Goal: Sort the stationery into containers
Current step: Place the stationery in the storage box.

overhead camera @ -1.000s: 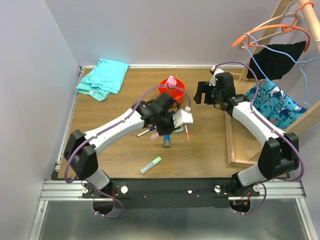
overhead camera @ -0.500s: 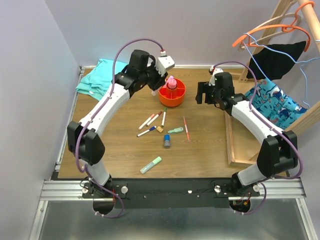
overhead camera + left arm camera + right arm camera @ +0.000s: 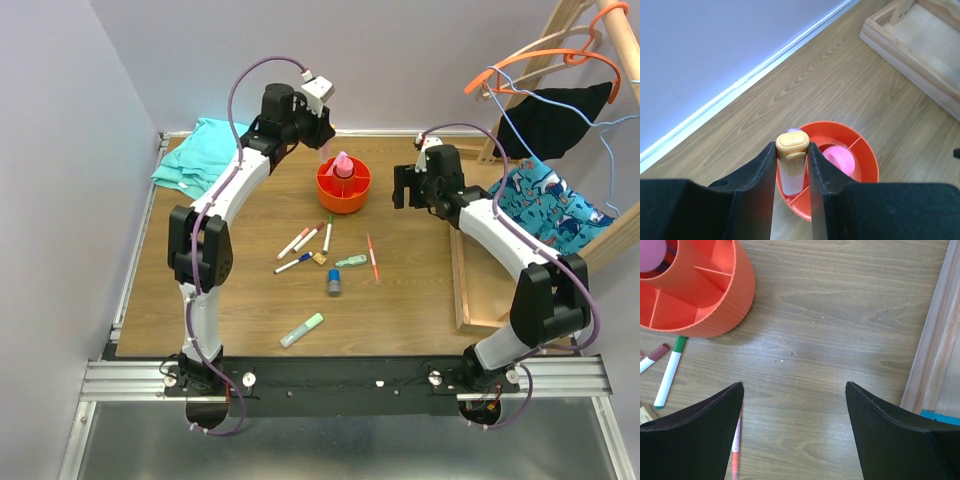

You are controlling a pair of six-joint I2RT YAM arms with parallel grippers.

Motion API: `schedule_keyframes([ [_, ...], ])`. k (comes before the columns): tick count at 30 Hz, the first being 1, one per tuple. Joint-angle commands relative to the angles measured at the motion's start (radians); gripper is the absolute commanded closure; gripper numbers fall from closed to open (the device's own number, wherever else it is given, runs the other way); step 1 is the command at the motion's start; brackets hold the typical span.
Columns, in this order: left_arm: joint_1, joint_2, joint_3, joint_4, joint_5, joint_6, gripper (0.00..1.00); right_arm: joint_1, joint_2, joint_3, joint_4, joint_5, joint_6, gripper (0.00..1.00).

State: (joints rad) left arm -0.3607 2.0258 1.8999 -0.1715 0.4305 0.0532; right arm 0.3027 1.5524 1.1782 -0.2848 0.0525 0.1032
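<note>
My left gripper (image 3: 321, 140) (image 3: 792, 148) is shut on a stubby orange-capped highlighter (image 3: 792, 160) and holds it upright just above the back-left compartments of the round orange-red organiser (image 3: 356, 196) (image 3: 865, 170) with its pink centre piece (image 3: 840, 159). My right gripper (image 3: 405, 186) (image 3: 795, 385) is open and empty, low over bare table to the right of the organiser (image 3: 715, 310). On the table lie white markers (image 3: 310, 237), a tan block (image 3: 320, 258), a small green highlighter (image 3: 350, 261), an orange-red pen (image 3: 372, 257) (image 3: 735, 450), a blue-grey cylinder (image 3: 333, 285) and a green highlighter (image 3: 301, 330).
A teal folded cloth (image 3: 205, 150) lies at the back left. A shallow wooden tray (image 3: 462, 290) (image 3: 932, 340) stands at the right, under a rack with hangers and clothes (image 3: 560, 110). A green-tipped marker (image 3: 670, 370) lies near my right gripper's left finger.
My left arm has swung from over the scattered stationery in the middle to the back, and now holds the highlighter above the organiser. The right arm has barely moved.
</note>
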Motion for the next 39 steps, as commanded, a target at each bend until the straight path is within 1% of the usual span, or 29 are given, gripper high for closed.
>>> schedule_keyframes([
  [1,-0.003,0.068,0.064,0.095,0.047,-0.090,0.68,0.001,0.029,0.046,0.018,0.035,-0.017,0.10],
  [7,-0.003,0.114,0.061,0.104,0.044,-0.085,0.68,0.001,0.057,0.066,0.021,0.041,-0.020,0.10],
  [13,-0.003,0.137,0.025,0.109,0.047,-0.076,0.69,0.001,0.100,0.095,0.019,0.030,-0.014,0.10],
  [21,-0.001,0.108,-0.104,0.122,0.044,-0.058,0.69,0.001,0.141,0.123,0.030,0.015,-0.010,0.10],
  [22,-0.001,0.105,-0.114,0.124,0.044,-0.058,0.68,0.001,0.144,0.121,0.032,0.012,-0.010,0.10],
  [25,-0.001,0.096,-0.137,0.129,0.025,-0.058,0.61,0.001,0.144,0.120,0.032,0.006,-0.010,0.10],
  [27,0.000,0.086,-0.136,0.127,0.025,-0.058,0.59,0.001,0.141,0.118,0.030,0.006,-0.008,0.10],
  [29,0.002,0.065,-0.127,0.129,0.027,-0.061,0.56,0.001,0.138,0.117,0.030,0.004,-0.008,0.10],
  [31,0.005,0.050,-0.102,0.125,0.037,-0.064,0.55,0.001,0.135,0.113,0.030,0.003,-0.007,0.10],
  [35,0.006,-0.024,-0.052,0.115,0.068,-0.081,0.51,0.001,0.130,0.103,0.041,-0.009,-0.002,0.10],
  [37,0.006,-0.058,-0.035,0.072,0.086,-0.092,0.50,0.001,0.126,0.098,0.042,-0.016,0.003,0.10],
  [39,0.006,-0.136,-0.068,0.026,0.076,-0.095,0.50,0.001,0.121,0.100,0.045,-0.017,0.003,0.10],
])
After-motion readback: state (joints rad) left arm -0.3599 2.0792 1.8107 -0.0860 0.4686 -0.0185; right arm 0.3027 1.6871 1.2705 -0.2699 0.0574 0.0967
